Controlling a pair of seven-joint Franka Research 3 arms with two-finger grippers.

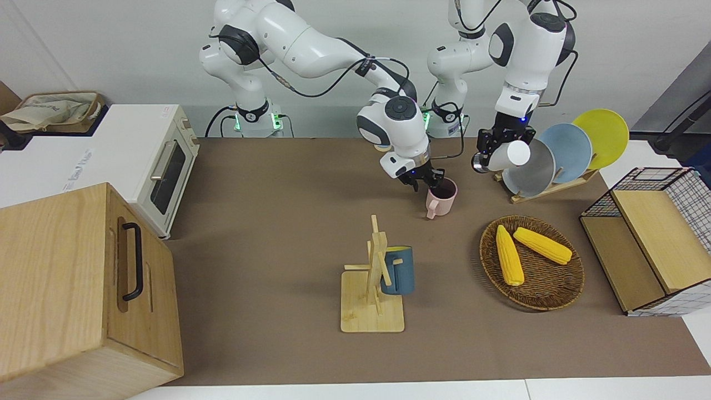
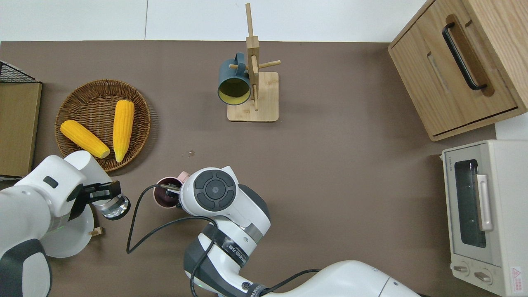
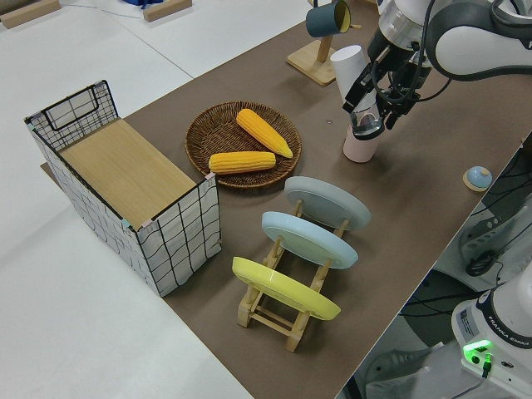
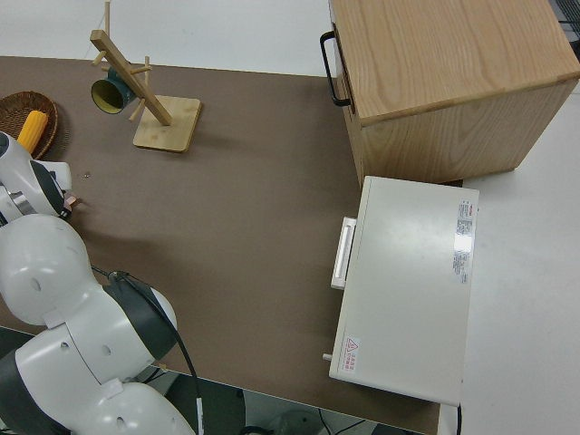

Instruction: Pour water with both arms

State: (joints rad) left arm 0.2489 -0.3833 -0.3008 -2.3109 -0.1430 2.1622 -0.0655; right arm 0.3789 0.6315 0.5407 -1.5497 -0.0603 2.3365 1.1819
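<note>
A pink mug (image 1: 444,203) (image 2: 162,199) stands on the brown table mat, near the robots at mid-table. My right gripper (image 1: 426,180) (image 2: 171,189) is down at the mug's rim, and its wrist hides part of the mug from above. My left gripper (image 1: 494,155) (image 2: 101,194) is up in the air, shut on a white cup with a clear end (image 1: 508,155) (image 3: 353,75). The cup is tipped on its side, clear end (image 2: 114,206) toward the mug. From above it is beside the mug, not over it.
A plate rack (image 1: 555,158) stands under the left arm. A wicker basket with two corn cobs (image 1: 550,286), a wire-sided crate (image 1: 655,244), a mug tree with a blue mug (image 1: 397,270), a toaster oven (image 1: 161,166) and a wooden cabinet (image 1: 66,289) surround the middle. Small water drops (image 2: 189,154) lie on the mat.
</note>
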